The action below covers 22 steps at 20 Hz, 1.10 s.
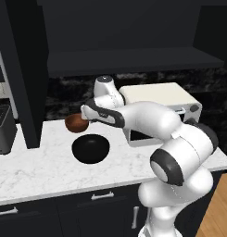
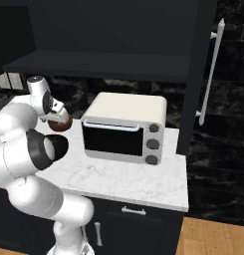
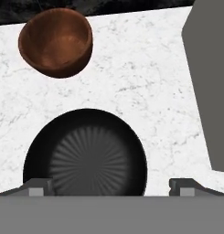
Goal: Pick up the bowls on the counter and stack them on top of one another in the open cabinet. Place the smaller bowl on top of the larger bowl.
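Step 1: gripper hovering above larger bowl (frame bottom), fingers apart; next descend, pinch rim; smaller bowl upper left

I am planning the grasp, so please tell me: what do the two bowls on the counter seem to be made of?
The smaller bowl looks like wood with a satin finish: reddish-brown, with faint grain-like streaks inside. The larger bowl looks like glazed ceramic or glossy plastic, which one is unclear: black, with fine ribs radiating from its center and a soft sheen. Both stand on the counter, which looks like polished white marble with grey veins.

Smaller bowl behind larger bowl.
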{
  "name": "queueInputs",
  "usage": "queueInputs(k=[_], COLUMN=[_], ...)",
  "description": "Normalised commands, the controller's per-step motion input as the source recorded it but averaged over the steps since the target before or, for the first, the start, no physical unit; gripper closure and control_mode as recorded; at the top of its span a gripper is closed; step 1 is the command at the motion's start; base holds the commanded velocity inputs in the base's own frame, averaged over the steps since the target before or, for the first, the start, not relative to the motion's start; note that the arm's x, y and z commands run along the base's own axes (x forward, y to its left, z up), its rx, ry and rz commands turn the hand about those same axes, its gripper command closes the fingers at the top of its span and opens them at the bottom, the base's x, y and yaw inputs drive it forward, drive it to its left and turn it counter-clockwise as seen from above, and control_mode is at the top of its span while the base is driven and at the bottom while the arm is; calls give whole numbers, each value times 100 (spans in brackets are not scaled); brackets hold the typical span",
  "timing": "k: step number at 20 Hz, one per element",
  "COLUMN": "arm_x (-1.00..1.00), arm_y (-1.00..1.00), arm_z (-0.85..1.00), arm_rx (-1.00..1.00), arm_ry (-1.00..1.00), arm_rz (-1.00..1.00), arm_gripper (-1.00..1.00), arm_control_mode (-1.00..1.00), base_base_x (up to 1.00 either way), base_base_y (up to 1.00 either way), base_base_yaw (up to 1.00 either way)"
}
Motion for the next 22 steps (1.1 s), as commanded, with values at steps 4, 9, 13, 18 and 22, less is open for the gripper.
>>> queueInputs(k=[4, 9, 13, 18, 22], arm_x=[47, 36, 36, 31, 37], arm_y=[14, 21, 8, 2, 18], arm_z=[-3, -6, -27, -42, -35], arm_rx=[0, 0, 0, 0, 0], arm_ry=[3, 1, 0, 0, 0], arm_rz=[-6, -5, -2, 0, -2], arm_gripper=[-100, -100, -100, -100, -100], arm_control_mode=[-100, -100, -100, -100, -100], base_base_x=[0, 0, 0, 0, 0], base_base_y=[0, 0, 0, 0, 0], base_base_yaw=[0, 0, 0, 0, 0])
